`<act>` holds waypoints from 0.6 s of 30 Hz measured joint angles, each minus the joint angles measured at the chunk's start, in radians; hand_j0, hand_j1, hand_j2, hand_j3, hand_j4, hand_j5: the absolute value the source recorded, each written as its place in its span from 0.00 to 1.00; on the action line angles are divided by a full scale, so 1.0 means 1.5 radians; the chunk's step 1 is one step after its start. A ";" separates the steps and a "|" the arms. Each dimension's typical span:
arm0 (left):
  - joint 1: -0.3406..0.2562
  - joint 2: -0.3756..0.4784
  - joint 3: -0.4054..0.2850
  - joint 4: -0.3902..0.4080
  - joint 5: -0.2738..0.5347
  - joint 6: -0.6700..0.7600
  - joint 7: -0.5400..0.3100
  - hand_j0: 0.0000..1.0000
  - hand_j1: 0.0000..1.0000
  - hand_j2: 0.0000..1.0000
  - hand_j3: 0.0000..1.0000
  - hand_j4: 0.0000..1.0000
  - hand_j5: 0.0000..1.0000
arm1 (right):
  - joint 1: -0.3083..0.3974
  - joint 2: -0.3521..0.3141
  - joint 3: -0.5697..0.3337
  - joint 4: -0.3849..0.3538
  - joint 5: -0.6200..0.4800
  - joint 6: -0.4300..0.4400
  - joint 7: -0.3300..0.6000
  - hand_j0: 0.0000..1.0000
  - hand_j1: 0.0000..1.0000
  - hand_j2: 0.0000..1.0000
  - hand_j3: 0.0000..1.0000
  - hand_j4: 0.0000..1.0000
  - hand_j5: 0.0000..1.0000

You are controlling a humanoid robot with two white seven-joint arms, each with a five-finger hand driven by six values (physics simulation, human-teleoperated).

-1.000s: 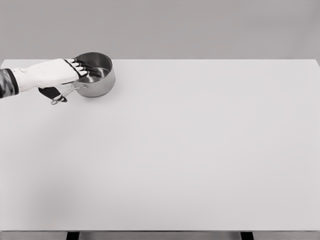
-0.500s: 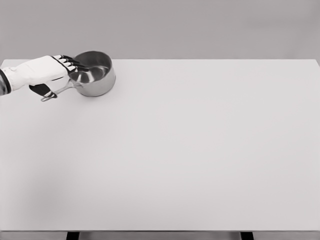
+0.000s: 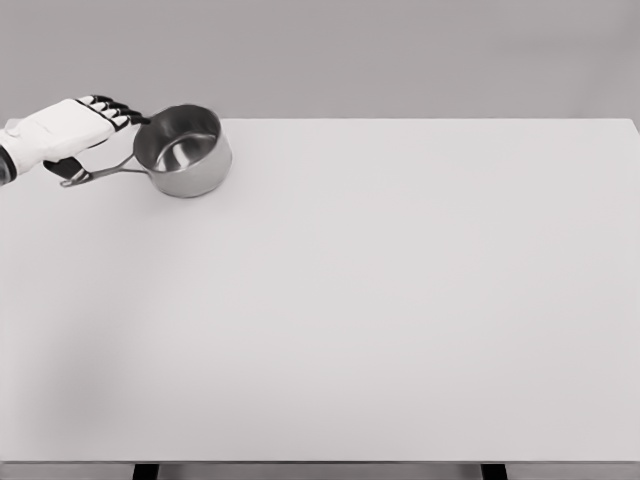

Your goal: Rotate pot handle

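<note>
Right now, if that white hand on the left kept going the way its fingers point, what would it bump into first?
Probably the rim of the shiny steel pot: the left hand points its fingers right toward it, though depth is unclear.

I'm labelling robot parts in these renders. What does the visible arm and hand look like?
Only the left hand shows, at the left edge. It has a smooth white shell over its back and white finger segments with black joints between them. A dark part shows under the palm. At the wrist, a darker grey section begins. No cables or markings are visible.

White hand [image 3: 62, 132], black finger joints
</note>
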 measured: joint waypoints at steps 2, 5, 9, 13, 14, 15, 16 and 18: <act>0.000 -0.007 0.000 0.010 -0.012 0.009 0.006 1.00 1.00 1.00 1.00 1.00 1.00 | 0.000 0.000 0.000 0.000 0.000 0.000 0.000 1.00 1.00 1.00 1.00 1.00 1.00; 0.000 -0.016 -0.001 0.019 -0.032 0.030 0.016 1.00 1.00 1.00 1.00 1.00 1.00 | 0.000 0.000 0.000 0.000 0.000 0.000 0.000 1.00 1.00 1.00 1.00 1.00 1.00; 0.000 -0.027 -0.002 0.035 -0.058 0.053 0.031 1.00 1.00 1.00 1.00 1.00 1.00 | 0.000 0.000 0.000 0.000 0.000 0.000 0.000 1.00 1.00 1.00 1.00 1.00 1.00; -0.001 -0.032 -0.002 0.043 -0.067 0.061 0.038 1.00 1.00 1.00 1.00 1.00 1.00 | 0.000 0.000 0.000 0.000 0.000 0.000 0.000 1.00 1.00 1.00 1.00 1.00 1.00; -0.001 -0.033 -0.002 0.044 -0.068 0.063 0.038 1.00 1.00 1.00 1.00 1.00 1.00 | 0.000 0.000 0.000 0.000 0.000 0.000 0.000 1.00 1.00 1.00 1.00 1.00 1.00; -0.001 -0.034 -0.002 0.045 -0.069 0.066 0.039 1.00 1.00 1.00 1.00 1.00 1.00 | 0.000 0.000 0.000 0.000 0.000 0.000 0.000 1.00 1.00 1.00 1.00 1.00 1.00; -0.001 -0.035 -0.002 0.046 -0.069 0.071 0.039 1.00 1.00 1.00 1.00 1.00 1.00 | 0.000 0.000 0.000 0.000 0.000 0.000 0.000 1.00 1.00 1.00 1.00 1.00 1.00; -0.002 -0.037 -0.002 0.046 -0.070 0.079 0.040 1.00 1.00 1.00 1.00 1.00 1.00 | 0.000 0.000 0.000 0.000 0.000 0.000 0.000 1.00 1.00 1.00 1.00 1.00 1.00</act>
